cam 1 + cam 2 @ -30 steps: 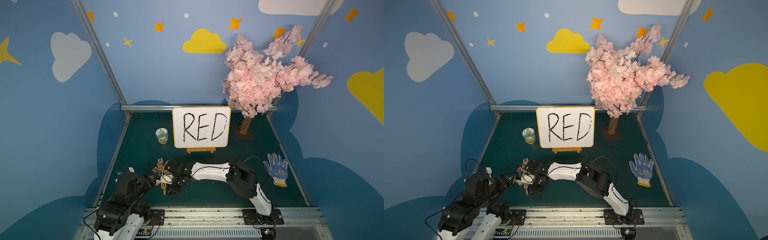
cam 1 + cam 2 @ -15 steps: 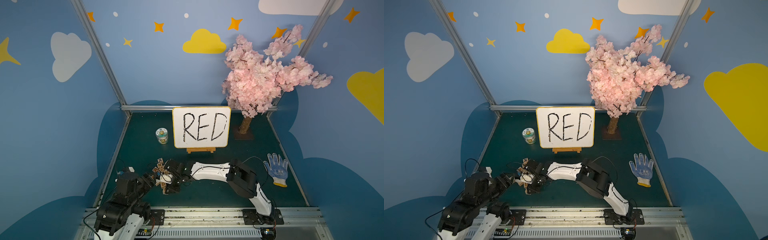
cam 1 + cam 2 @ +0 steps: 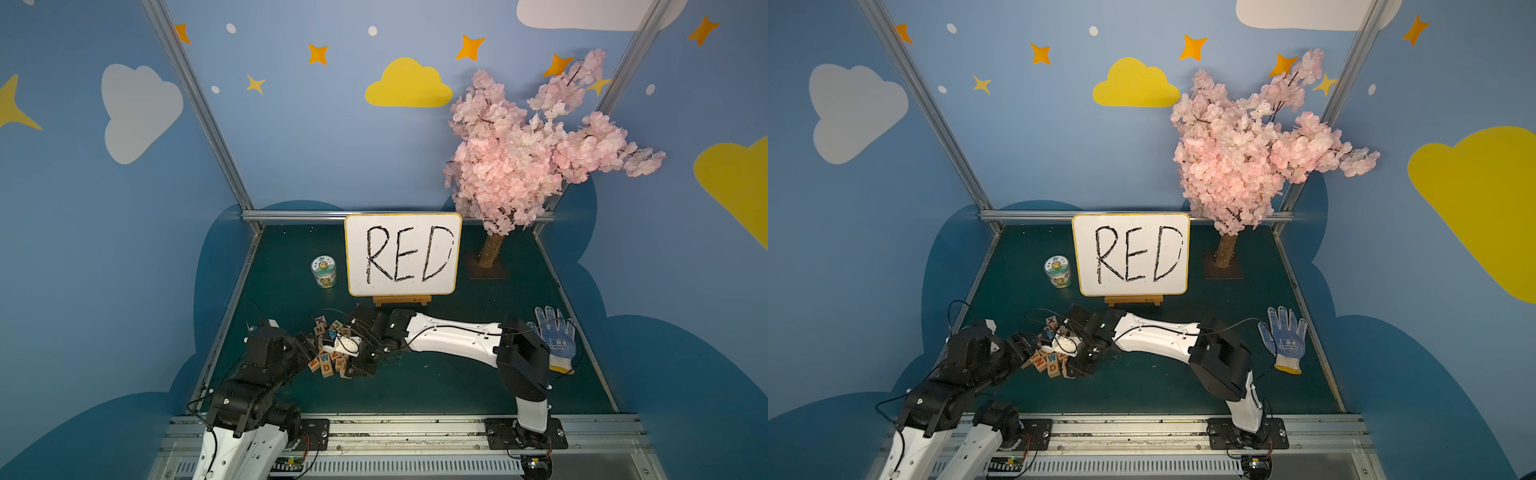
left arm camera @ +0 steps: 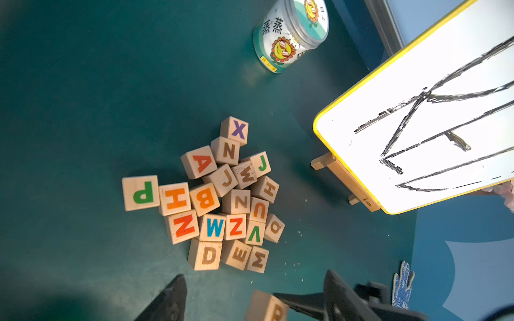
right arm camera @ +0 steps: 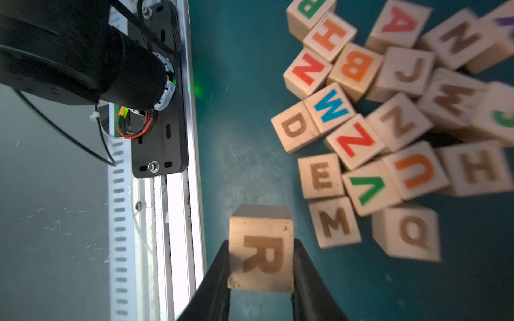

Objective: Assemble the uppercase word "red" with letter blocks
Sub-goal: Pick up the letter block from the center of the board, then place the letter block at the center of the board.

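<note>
Green mat (image 3: 436,395), rt arm stretched low w/ right gripper (image 5: 261,244) clamped on R block (image 5: 261,264) beside letter blocks (image 4: 222,200) pile (D block (image 4: 207,255), E block (image 4: 239,254) at its edge). Left gripper (image 4: 256,275) gapes empty by pile.

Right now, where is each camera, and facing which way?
Top views: high in front, facing down and back over the table; left arm, right arm show.
Left wrist: on the left arm, facing down at the letter blocks; open left gripper shows.
Right wrist: on the right arm, facing along the right gripper, shut on the R block.
Shared: both wrist views show the R block.
</note>
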